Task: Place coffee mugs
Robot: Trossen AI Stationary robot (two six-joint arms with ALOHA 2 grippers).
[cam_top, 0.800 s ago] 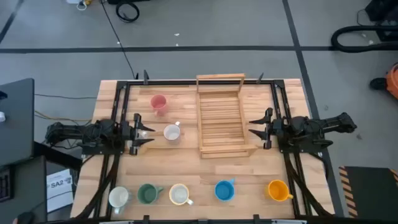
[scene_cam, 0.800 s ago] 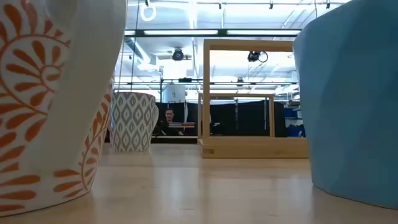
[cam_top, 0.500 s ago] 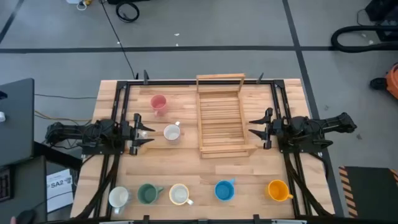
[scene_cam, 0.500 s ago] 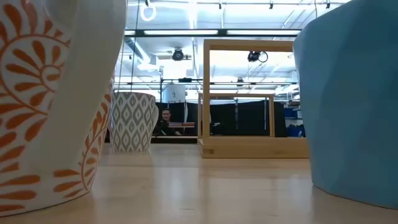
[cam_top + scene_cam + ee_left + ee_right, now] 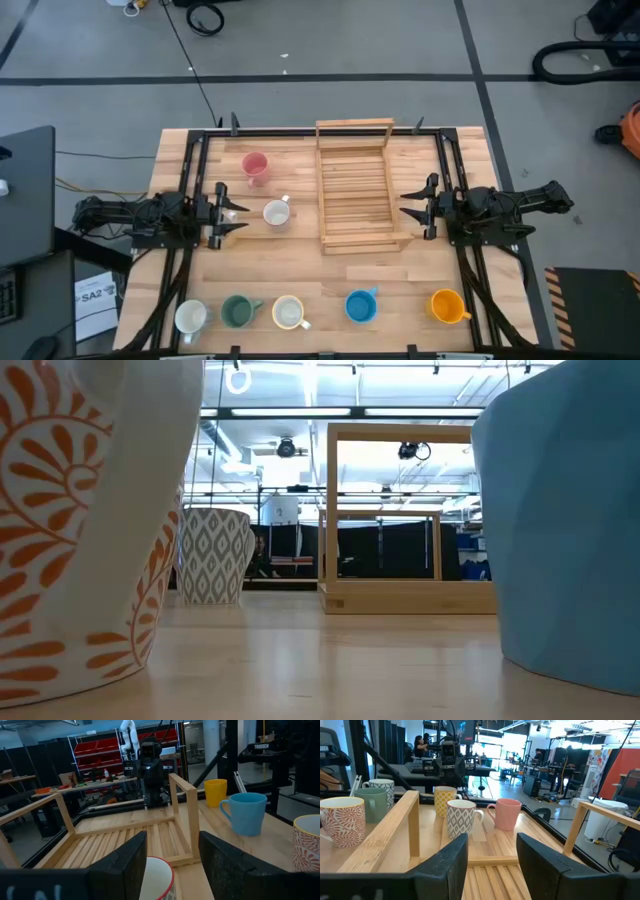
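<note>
My left gripper [image 5: 236,214] is open at the table's left. A white mug with a grey pattern [image 5: 275,212] stands on its base just ahead of the fingertips, untouched. Its rim shows between the fingers in the left wrist view [image 5: 159,874]. A pink mug [image 5: 254,165] stands farther back. My right gripper [image 5: 410,208] is open and empty at the right end of the wooden rack [image 5: 355,185]. Along the near edge stand a white mug [image 5: 190,317], a green mug [image 5: 238,311], a cream mug [image 5: 288,312], a blue mug [image 5: 360,305] and an orange mug [image 5: 447,305].
The wooden slatted rack lies flat mid-table between the two grippers, with raised frames at its near and far ends [image 5: 410,510]. Black rails [image 5: 190,170] run along the table's left and right sides. There is bare wood between the rack and the front row of mugs.
</note>
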